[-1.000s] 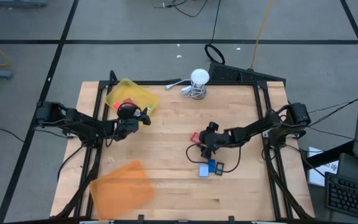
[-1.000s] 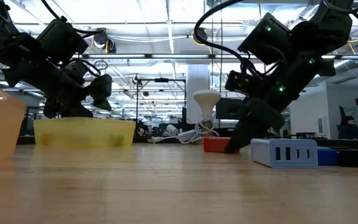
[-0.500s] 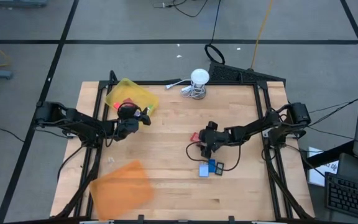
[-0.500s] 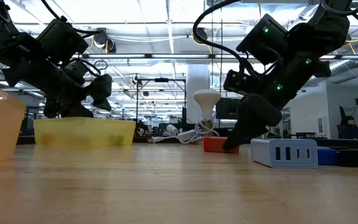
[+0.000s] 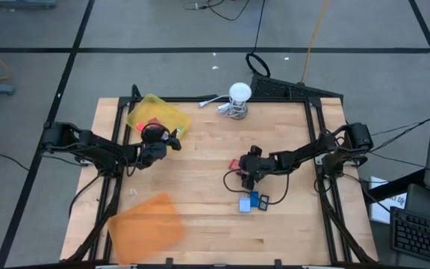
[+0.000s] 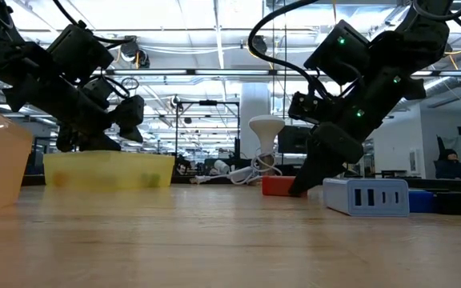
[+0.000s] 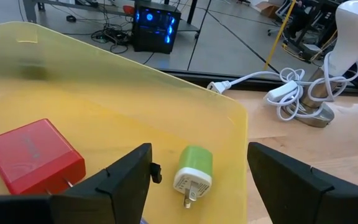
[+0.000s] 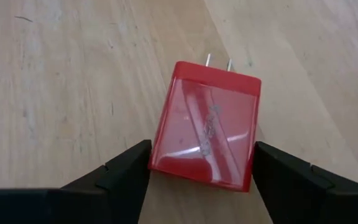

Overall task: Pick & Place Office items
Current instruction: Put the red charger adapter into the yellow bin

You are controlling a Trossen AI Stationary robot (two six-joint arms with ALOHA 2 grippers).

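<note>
Red charger (image 8: 205, 124) lies flat on wood at frame centre, between spread fingers of right gripper (image 8: 199, 177), not yet clamped. Gripper stays low, closing a little: grasp pending. Left gripper (image 7: 196, 177) hangs open over yellow tray (image 7: 135, 87), upper left, where red block (image 7: 33, 155) and green plug (image 7: 193, 171) lie.
</note>
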